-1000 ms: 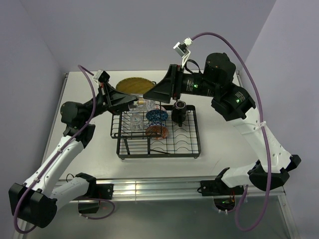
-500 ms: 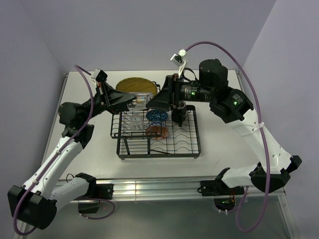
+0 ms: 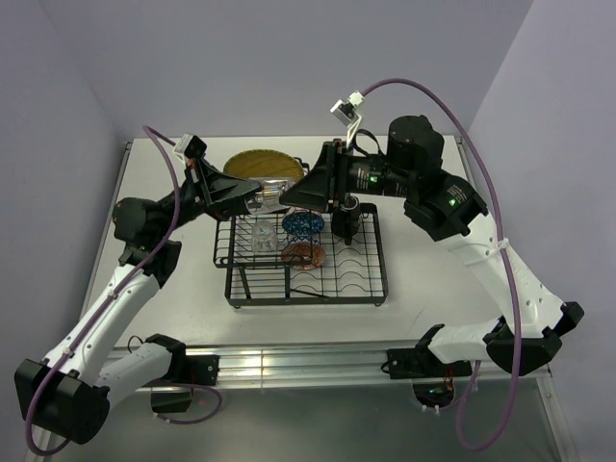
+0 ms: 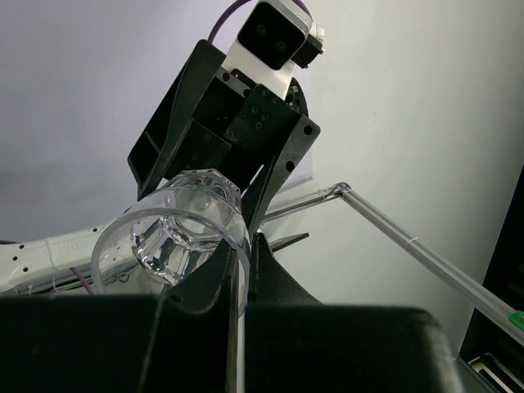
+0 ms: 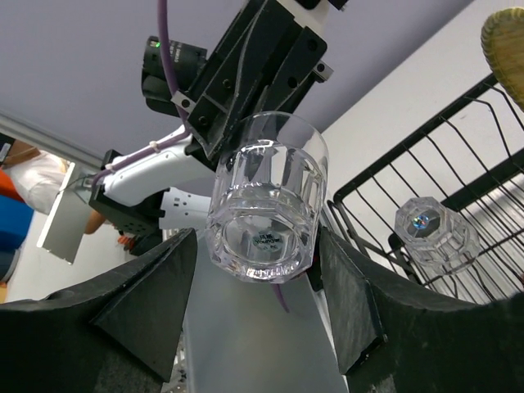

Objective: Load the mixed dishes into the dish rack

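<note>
Inspection at this moment: one small clear glass cup [image 5: 266,196] was off the desk [image 3: 419,265], held in the air above the far left corner of the large black wire dish rack [image 3: 308,301], between the two hands.

Left hand [image 3: 256,199]: clamped on the cup at its rim end. The left wrist view looked straight into the open mouth.

Right hand [image 3: 287,197]: spread apart, one finger on either side of the cup's body. The right wrist view faced the cup's thick base. Whether the pads were touching the glass could not be told.

Governing relation: the cup's long axis ran along the line joining the two hands, mouth toward the left hand and base toward the right hand. Both hands were at the cup, so neither was the nearer. In my judgement this was a transfer from left to right, and the right hand had only to close across the cup's width. If the left hand let go early, the cup would fall onto the rack wires.

Other items noted:
- Second clear glass cup [image 5: 434,233]: in the rack, far left.
- Small blue patterned bowl [image 3: 302,224], orange-red patterned bowl [image 3: 304,253] and black mug [image 3: 346,214]: in the rack.
- Round yellow plate [image 3: 260,166]: already in the rack, propped up at its back.
</note>
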Motion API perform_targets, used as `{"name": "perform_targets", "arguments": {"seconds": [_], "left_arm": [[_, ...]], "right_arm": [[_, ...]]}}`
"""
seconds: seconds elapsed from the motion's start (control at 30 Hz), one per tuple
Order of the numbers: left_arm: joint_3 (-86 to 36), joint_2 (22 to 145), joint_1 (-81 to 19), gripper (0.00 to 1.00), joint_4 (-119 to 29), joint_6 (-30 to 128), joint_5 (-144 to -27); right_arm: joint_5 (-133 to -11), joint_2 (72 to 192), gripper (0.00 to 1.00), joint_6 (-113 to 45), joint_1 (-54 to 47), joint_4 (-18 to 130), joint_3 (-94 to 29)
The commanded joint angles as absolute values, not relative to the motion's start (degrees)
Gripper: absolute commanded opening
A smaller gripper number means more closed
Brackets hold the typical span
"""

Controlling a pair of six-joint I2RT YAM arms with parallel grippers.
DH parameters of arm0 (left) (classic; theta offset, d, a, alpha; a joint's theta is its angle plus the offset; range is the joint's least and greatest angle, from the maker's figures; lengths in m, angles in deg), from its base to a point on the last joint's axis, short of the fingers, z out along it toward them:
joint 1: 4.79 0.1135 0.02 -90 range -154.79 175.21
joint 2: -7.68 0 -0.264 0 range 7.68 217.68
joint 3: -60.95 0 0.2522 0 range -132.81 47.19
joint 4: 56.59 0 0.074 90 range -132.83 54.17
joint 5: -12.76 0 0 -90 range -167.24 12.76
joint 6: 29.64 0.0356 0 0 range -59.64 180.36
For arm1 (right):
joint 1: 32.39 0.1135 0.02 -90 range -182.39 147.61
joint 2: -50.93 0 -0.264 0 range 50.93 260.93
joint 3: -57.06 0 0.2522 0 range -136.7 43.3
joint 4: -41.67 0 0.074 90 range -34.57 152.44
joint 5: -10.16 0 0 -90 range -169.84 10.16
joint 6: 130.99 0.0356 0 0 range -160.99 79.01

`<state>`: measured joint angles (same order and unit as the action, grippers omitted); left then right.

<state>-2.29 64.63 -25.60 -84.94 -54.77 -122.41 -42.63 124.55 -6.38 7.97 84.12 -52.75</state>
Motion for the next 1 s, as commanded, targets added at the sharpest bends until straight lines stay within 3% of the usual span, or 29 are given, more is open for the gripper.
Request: {"name": "perform_targets", "arguments": {"seconds": [0.0,0.4,0.7,0.77,0.8,0.83,0.87,0.93,0.97], "left_arm": [[-3.2,62.8,-25.4,0.00,-87.6,-63.9,-121.5],[-3.2,63.8,-25.4,0.00,-89.5,-64.7,-121.8],[-2.6,64.4,-25.4,0.00,-90.6,-65.1,-122.0],[-2.5,64.4,-25.4,0.00,-90.8,-65.1,-122.2],[-2.2,64.5,-25.4,0.00,-91.3,-65.6,-122.2],[-2.0,64.5,-25.4,0.02,-92.0,-65.8,-121.9],[-1.8,64.2,-25.4,0.23,-92.2,-65.9,-122.0],[-2.1,64.1,-25.1,0.51,-91.5,-65.4,-122.6],[-2.6,64.1,-25.0,0.99,-90.5,-64.5,-122.9]], "right_arm": [[-40.6,123.9,0.68,-5.0,8.1,79.5,-53.5],[-40.3,126.2,0.54,-3.8,9.8,78.1,-54.1],[-40.3,129.0,0.50,-3.1,12.3,76.9,-56.5],[-40.2,129.2,0.37,-3.2,12.4,77.1,-56.9],[-40.9,129.0,0.12,-3.4,12.4,77.4,-57.0],[-41.3,128.8,0.00,-3.5,12.4,77.5,-56.9],[-41.7,128.5,0.00,-3.7,12.4,77.7,-56.8],[-43.3,128.3,0.00,-4.8,12.4,79.7,-57.2],[-43.9,128.0,0.00,-5.2,12.4,80.2,-57.2]]}}
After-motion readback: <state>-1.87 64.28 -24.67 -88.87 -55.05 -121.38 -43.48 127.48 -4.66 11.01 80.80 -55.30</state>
